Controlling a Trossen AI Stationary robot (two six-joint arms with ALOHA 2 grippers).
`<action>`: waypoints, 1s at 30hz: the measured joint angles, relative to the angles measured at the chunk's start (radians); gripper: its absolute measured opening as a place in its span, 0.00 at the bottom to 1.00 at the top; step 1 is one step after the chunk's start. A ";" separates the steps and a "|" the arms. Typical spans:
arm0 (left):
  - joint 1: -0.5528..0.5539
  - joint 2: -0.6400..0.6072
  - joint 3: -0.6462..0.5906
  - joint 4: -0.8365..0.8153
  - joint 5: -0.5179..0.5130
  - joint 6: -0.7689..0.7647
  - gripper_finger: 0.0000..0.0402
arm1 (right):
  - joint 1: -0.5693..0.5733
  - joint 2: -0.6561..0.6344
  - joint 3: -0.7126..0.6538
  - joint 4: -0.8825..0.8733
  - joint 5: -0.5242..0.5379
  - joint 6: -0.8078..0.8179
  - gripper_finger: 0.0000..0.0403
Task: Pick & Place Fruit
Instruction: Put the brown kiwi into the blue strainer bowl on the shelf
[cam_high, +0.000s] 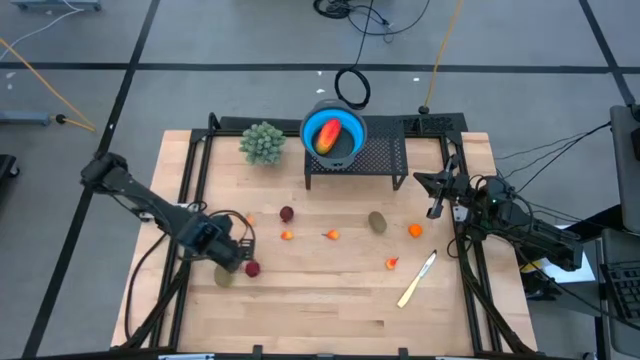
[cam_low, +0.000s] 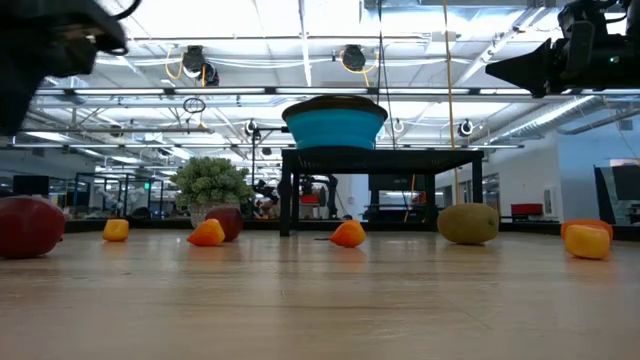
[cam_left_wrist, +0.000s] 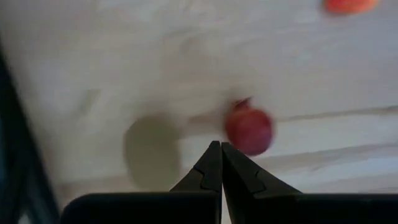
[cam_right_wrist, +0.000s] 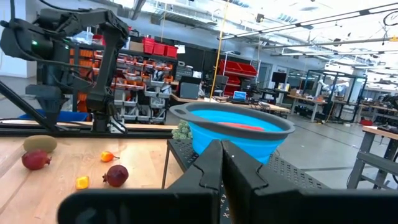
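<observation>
High view: dark red toy ball of fruit (cam_high: 252, 268) on pale wooden tabletop (cam_high: 330, 300), just beside left gripper (cam_high: 237, 262), toward the table's near edge. Round, no long axis. Left wrist view: same ball (cam_left_wrist: 249, 129) just beyond and slightly aside of shut, empty fingertips. Right gripper (cam_high: 434, 207), also closed and empty, well apart near black mesh stand (cam_high: 385, 160); left arm nearer.

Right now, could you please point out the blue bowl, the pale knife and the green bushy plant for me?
blue bowl (cam_high: 318, 124): high view, on its blue inner wall beside the fruit.
pale knife (cam_high: 417, 280): high view, middle of its length.
green bushy plant (cam_high: 262, 142): high view, centre of its foliage.
</observation>
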 joint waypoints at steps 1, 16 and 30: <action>-0.008 -0.013 -0.014 0.000 0.020 -0.018 0.00 | 0.000 0.000 0.000 0.000 0.000 0.000 0.00; -0.169 -0.030 -0.038 -0.010 0.070 -0.263 0.24 | 0.000 0.000 0.000 0.000 0.003 0.000 0.00; -0.177 -0.030 -0.143 0.101 0.110 -0.320 0.73 | 0.000 0.000 0.000 0.000 0.003 0.000 0.00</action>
